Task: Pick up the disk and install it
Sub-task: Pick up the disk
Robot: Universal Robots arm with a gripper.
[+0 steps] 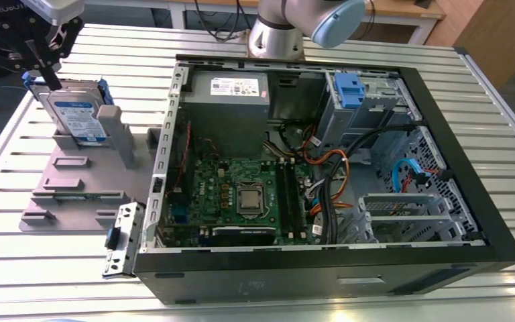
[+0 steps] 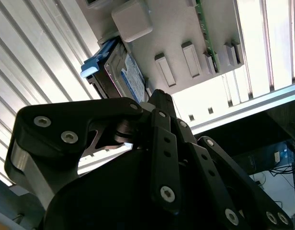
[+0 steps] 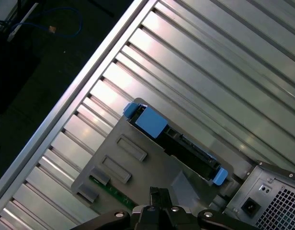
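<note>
The disk (image 1: 77, 119) stands on edge in a slot of the grey holder plate (image 1: 65, 201), at the exterior view's left of the open computer case (image 1: 329, 168). It is silver with a white-and-blue label and blue rails. My gripper (image 1: 50, 75) hangs just above the disk's top edge, dark and angled down toward it. In the second wrist view the gripper (image 2: 154, 96) points at the disk (image 2: 126, 76). The first wrist view shows the disk (image 3: 178, 143) from above with nothing on its top edge, and the gripper (image 3: 156, 194) a little apart from it.
Inside the case are a motherboard (image 1: 239, 194), a power supply (image 1: 226, 100), cables and a blue-fronted drive bay (image 1: 347, 90). A metal bracket with a small blue clip (image 1: 121, 238) lies beside the case. The arm's base (image 1: 280, 30) stands behind the case on the slatted aluminium table (image 1: 499, 134).
</note>
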